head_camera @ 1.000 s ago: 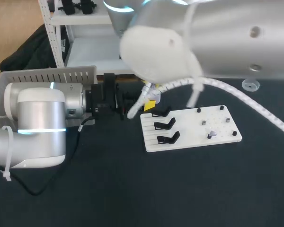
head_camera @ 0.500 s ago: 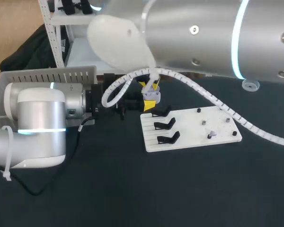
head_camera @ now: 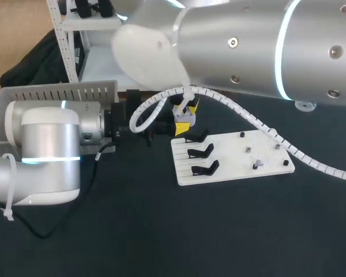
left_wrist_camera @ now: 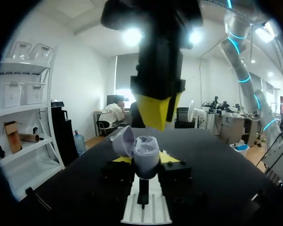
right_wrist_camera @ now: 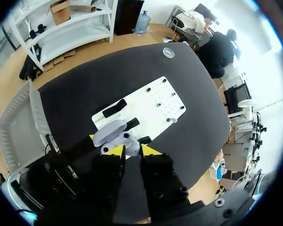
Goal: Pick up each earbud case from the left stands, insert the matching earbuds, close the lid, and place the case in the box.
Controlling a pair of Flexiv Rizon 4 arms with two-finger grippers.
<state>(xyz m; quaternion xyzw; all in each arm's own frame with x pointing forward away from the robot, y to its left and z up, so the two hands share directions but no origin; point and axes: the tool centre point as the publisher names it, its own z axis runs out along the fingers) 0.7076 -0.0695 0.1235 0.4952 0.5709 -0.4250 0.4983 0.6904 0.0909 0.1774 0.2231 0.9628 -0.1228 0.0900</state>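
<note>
Over dark tabletop [head_camera: 132,231] we're clamping the open earbud case [left_wrist_camera: 146,151] in our left gripper [left_wrist_camera: 145,162] — right gripper [left_wrist_camera: 155,110] is hanging directly above, shut on something small.

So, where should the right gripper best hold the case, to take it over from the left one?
Probably the case by its rounded body, from above, across the two sides the left gripper leaves free. The lid stands open and tilts to one side, so keep clear of it.

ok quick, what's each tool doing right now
left tool: shut on the open lavender plastic earbud case
right tool: shut on something small
</note>
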